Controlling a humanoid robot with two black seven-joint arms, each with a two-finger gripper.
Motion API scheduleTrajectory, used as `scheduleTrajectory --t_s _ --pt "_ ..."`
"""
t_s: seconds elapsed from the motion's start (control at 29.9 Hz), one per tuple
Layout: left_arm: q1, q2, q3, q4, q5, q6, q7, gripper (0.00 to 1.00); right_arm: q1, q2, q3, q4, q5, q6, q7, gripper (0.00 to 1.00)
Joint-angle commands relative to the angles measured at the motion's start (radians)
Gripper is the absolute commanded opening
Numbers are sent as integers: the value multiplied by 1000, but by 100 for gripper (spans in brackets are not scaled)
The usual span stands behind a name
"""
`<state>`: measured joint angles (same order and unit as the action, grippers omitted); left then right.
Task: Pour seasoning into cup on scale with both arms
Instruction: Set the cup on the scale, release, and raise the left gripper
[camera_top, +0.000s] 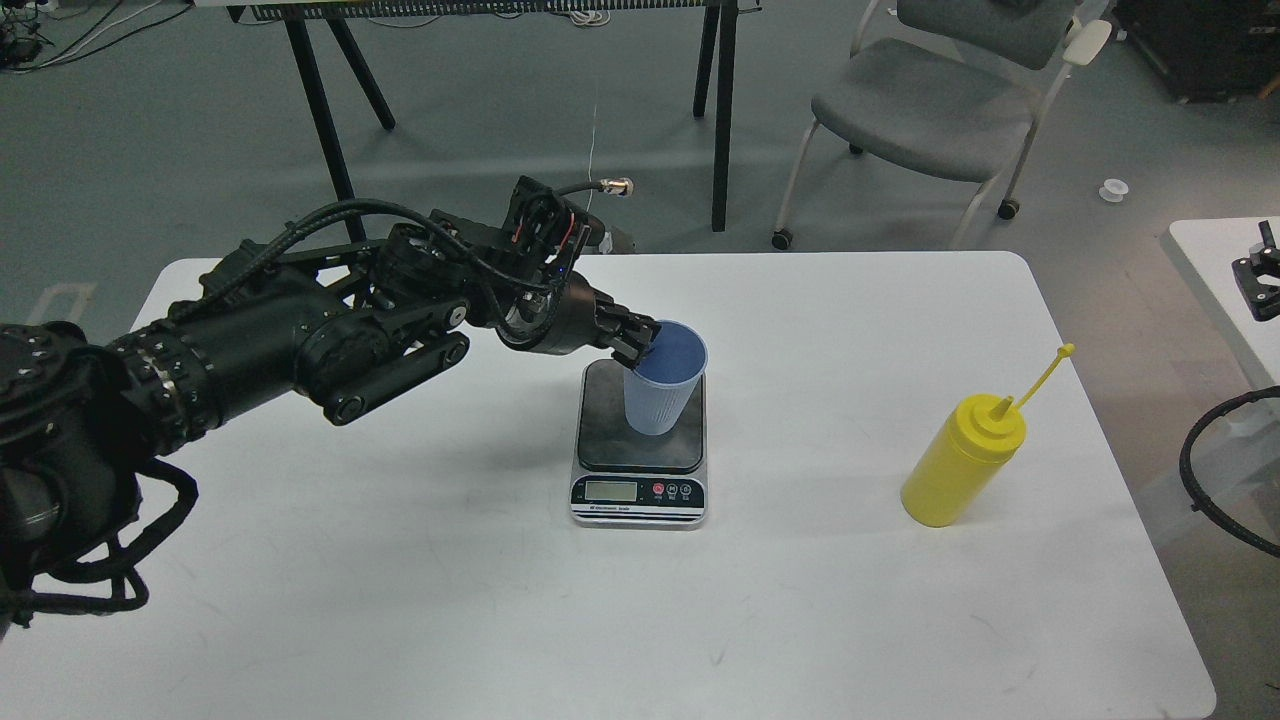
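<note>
Light-blue cup (664, 385) on scale (640, 455) platform, left pincer (634, 342) at rim, grip unclear. Yellow seasoning bottle (960, 460) upright on table (400, 560), well right, untouched. Right pincer out of view. Pickup and pouring remain.

My left pincer (640, 343) covers the far-left part of the cup (662, 392) rim, and its dark fingers blur together, so I cannot tell whether they grip it. The cup hides part of the scale (640, 462) platform. The scale's display is too small to read. My right arm is cut off at the right edge. The worktop (820, 600) runs off the bottom edge.
</note>
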<state>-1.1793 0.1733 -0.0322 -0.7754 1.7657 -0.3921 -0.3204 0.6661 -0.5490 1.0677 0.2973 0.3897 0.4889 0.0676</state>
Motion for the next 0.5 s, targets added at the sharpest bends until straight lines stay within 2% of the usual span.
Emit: scheduleTrajectory --t_s 0.0,0.07,0.13,0.3,0.47 --pt "6 -5 8 13 -5 19 1 10 0 0 0 2 0 0 0 100" --pt "13 -6 8 13 -9 21 3 18 -3 1 0 3 0 0 0 100" --pt "16 -6 6 15 -12 22 3 32 -5 0 0 3 0 0 0 100" --pt "16 8 -20 1 -79 28 -5 79 -36 -20 0 25 5 0 -15 100" --pt "-2 25 -87 7 -395 42 -11 88 -166 -101 1 204 50 0 -23 100"
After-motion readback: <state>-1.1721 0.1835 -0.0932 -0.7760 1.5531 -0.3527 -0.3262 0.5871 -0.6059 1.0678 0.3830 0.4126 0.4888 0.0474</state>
